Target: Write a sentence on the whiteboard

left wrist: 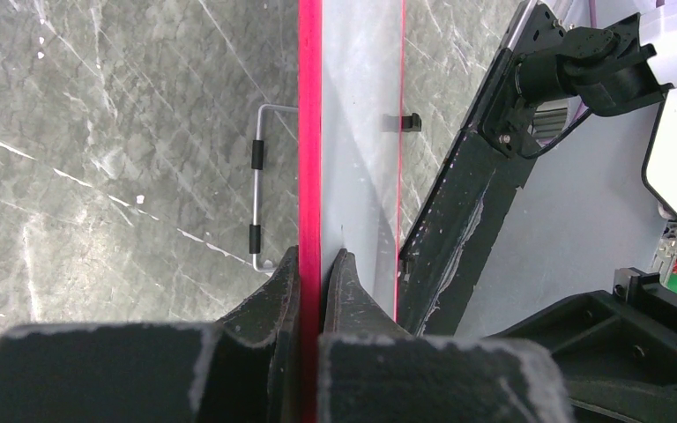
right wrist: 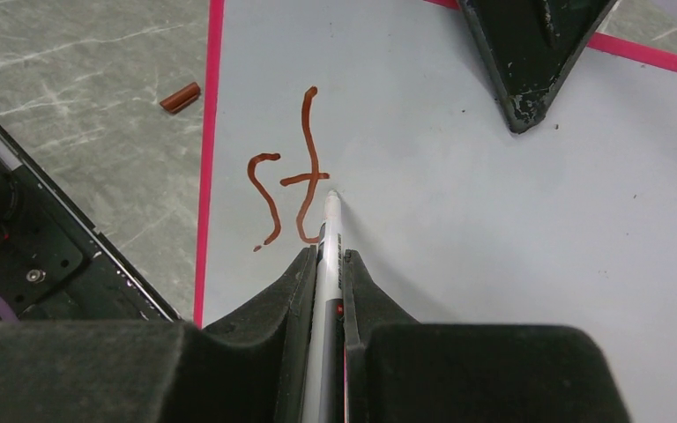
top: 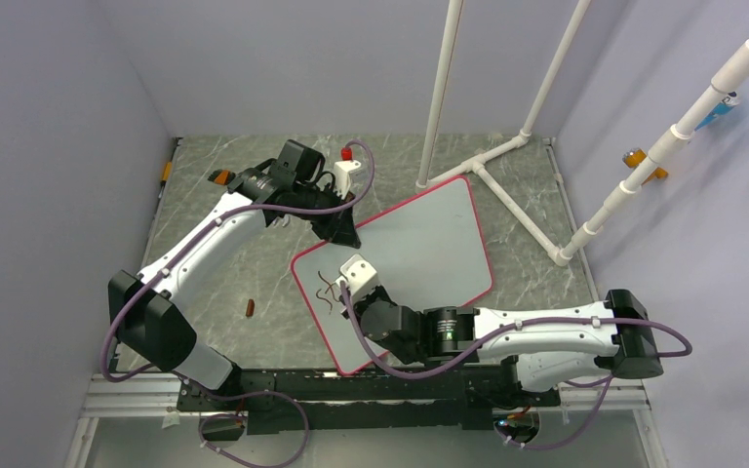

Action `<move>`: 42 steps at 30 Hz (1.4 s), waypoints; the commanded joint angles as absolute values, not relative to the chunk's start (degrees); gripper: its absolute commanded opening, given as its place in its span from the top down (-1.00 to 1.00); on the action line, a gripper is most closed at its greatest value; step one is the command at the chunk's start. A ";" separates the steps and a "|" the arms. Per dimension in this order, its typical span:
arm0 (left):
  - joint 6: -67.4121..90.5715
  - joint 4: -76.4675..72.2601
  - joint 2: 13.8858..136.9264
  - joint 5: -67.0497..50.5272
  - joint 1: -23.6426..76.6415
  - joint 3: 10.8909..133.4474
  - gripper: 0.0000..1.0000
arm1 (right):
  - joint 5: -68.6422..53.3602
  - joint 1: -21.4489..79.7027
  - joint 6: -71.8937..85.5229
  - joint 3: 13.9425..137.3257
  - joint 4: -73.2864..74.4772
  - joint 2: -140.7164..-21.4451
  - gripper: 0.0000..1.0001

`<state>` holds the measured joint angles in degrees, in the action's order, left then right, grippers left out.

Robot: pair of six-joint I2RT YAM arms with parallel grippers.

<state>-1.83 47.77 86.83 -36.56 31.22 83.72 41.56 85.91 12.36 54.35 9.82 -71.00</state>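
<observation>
The whiteboard [top: 419, 253] lies tilted on the table, white with a pink-red rim. My left gripper [top: 343, 232] is shut on its far left rim; in the left wrist view the red edge [left wrist: 309, 132] runs between the closed fingers. My right gripper [top: 356, 275] is shut on a white marker [right wrist: 329, 247], whose tip sits on the board just right of the writing. The sentence [right wrist: 286, 176] is only two dark-red letters, "s" and "t", near the board's left edge; they also show in the top view [top: 329, 290].
A brown marker cap [top: 250, 308] lies on the grey table left of the board, also in the right wrist view [right wrist: 180, 97]. A white pipe frame [top: 507, 156] stands behind the board. A wire stand [left wrist: 257, 194] shows under the board's edge.
</observation>
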 commanded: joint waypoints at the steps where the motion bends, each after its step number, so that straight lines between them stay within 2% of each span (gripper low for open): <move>1: -10.22 44.98 87.36 -14.85 31.10 83.59 1.00 | 43.66 85.12 12.07 57.23 7.03 -71.19 1.00; 17: -10.33 45.04 87.63 -14.86 31.45 83.58 1.00 | 43.87 83.65 11.60 58.33 6.20 -71.87 1.00; 42: -10.55 45.26 87.45 -14.44 31.78 83.58 1.00 | 39.43 83.14 22.91 50.20 14.86 -68.05 1.00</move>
